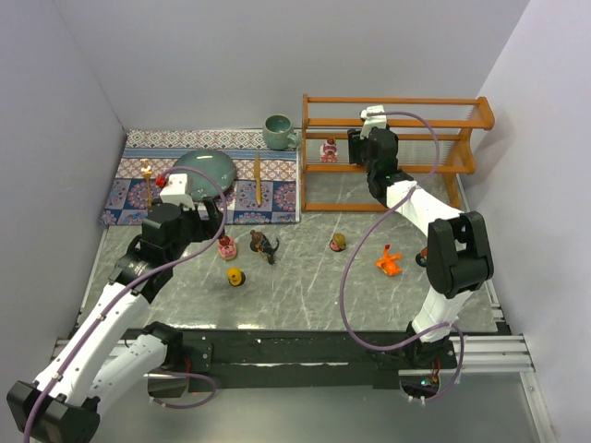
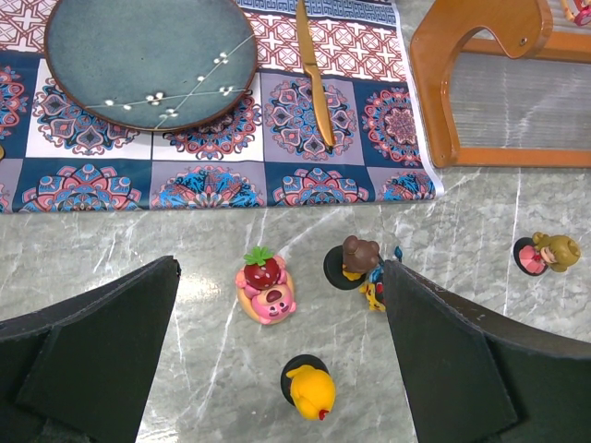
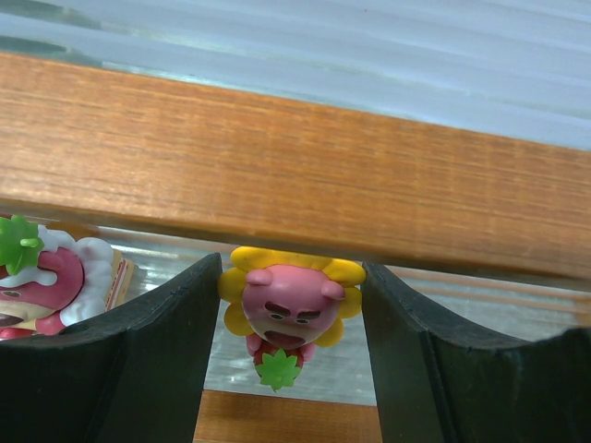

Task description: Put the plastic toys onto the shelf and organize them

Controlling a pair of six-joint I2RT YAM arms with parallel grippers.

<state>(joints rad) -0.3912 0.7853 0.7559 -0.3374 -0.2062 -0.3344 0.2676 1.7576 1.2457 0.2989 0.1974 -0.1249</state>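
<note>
The wooden shelf [image 1: 397,152] stands at the far right. My right gripper [image 1: 355,148] reaches into its middle tier. In the right wrist view it [image 3: 291,268] is shut on a pink bear with yellow petals [image 3: 288,309], just behind a shelf rail [image 3: 295,175]. Another pink bear [image 3: 55,277] stands on the tier to its left, also seen from above [image 1: 328,149]. My left gripper [image 1: 211,224] is open and empty above the table [image 2: 280,269]. Below it are a strawberry bear [image 2: 266,291], a brown-headed figure [image 2: 355,260] and a yellow figure [image 2: 309,388].
A blond figure [image 2: 549,251] and an orange creature [image 1: 389,261] lie on the table further right. A patterned mat [image 1: 138,194] holds a teal plate [image 1: 205,168], gold-coloured utensils [image 1: 258,175] and a teal mug [image 1: 277,131]. The shelf's end [image 2: 462,92] is near the mat.
</note>
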